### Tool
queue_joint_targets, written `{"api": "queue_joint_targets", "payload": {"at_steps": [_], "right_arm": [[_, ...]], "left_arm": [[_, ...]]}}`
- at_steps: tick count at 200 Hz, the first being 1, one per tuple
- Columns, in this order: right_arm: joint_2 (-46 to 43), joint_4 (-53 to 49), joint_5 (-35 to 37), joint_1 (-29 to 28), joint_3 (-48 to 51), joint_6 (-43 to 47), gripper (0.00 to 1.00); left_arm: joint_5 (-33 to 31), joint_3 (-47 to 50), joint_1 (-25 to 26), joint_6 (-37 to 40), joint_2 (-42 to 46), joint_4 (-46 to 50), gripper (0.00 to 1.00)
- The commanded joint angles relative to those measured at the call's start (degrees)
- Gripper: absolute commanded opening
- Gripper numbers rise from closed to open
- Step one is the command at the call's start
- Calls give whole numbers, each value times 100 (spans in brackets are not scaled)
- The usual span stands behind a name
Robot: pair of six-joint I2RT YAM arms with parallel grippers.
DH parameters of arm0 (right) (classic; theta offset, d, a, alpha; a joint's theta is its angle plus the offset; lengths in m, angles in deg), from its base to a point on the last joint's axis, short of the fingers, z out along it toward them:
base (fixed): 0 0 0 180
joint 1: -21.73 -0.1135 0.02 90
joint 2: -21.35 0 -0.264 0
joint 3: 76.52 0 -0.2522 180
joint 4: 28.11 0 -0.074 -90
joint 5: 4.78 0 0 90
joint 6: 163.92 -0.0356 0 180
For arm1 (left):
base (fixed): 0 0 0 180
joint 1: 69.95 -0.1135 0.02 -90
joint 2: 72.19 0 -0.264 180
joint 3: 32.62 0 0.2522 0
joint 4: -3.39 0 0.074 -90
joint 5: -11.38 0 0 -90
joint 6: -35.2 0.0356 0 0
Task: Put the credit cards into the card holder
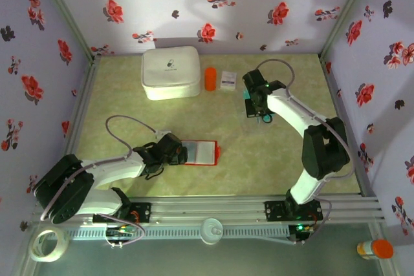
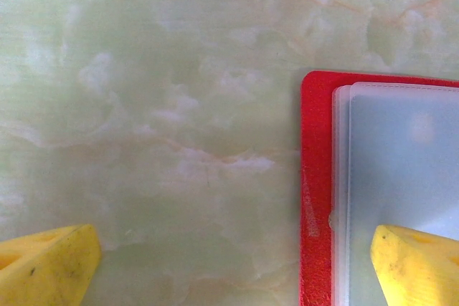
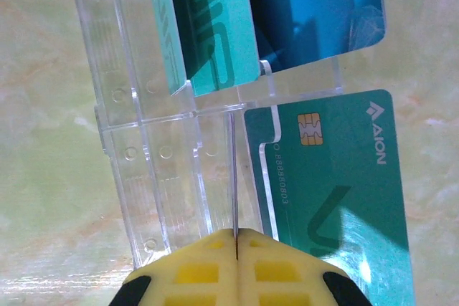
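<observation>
The card holder (image 1: 202, 152) lies front-centre on the desk (image 1: 129, 108); the credit cards (image 3: 337, 198) sit in a rack (image 3: 154, 170) behind, rightward.

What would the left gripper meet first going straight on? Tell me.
Probably the card holder: one of the left gripper's fingers hangs over its clear pocket, the other over bare table. Height is unclear.

White-shelled, black-jointed left arm (image 1: 107, 171) and right arm (image 1: 294, 111) trail thin grey cables (image 1: 129, 118) (a green light (image 1: 262, 86) near the right wrist); left hand (image 2: 233, 270) and right hand (image 3: 235, 266) have yellow plastic fingers (image 2: 50, 269).
</observation>
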Motion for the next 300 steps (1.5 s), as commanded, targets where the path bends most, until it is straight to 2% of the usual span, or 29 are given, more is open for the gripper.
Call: {"api": "queue_joint_targets", "payload": {"at_steps": [1, 41, 74, 107, 141, 165, 216, 300], "right_arm": [[-278, -117, -336, 52, -133, 41, 0], [-775, -141, -863, 43, -216, -138, 0], [-1312, 221, -1657, -82, -61, -450, 0], [-1674, 921, -2030, -589, 493, -1027, 0], [-1787, 2104, -2311, -1262, 1308, -1684, 0], [-1642, 2926, -2456, -1697, 1797, -2098, 0], [-990, 3881, -2477, -2330, 2211, -2585, 0], [-225, 4234, -2429, -2738, 2185, -2788, 0]], "left_arm": [[-189, 175, -41, -148, -78, 468, 99], [-182, 176, -42, -157, -70, 484, 99], [-182, 183, -41, -149, -65, 490, 99], [-194, 193, -39, -171, -51, 520, 99], [-215, 207, -37, -192, -38, 562, 99], [-238, 219, -41, -218, 4, 603, 99], [-241, 233, -43, -250, 36, 627, 99], [-250, 221, -40, -255, 119, 682, 99]]}}
